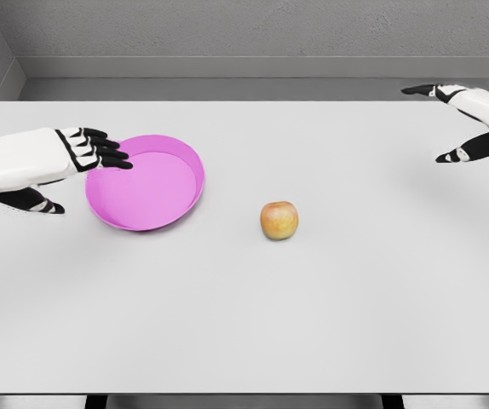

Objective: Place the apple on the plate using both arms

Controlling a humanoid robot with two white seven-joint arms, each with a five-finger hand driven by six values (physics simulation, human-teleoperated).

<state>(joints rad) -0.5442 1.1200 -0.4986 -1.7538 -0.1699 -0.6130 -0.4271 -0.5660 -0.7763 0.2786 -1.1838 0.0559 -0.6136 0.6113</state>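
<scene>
A yellow-red apple point(279, 221) rests on the white table, a little right of centre. Left of it lies a shallow pink plate point(163, 183), nothing in it. My left hand point(67, 175) hovers at the plate's left rim, its black fingers point(104, 149) stretched out over the edge and its thumb below, holding nothing. My right hand point(449, 119) is far off at the table's right rear, fingers spread wide and open, well away from the apple.
The white table point(313, 324) spans the whole view, its front edge near the bottom. A grey wall runs behind the table's far edge.
</scene>
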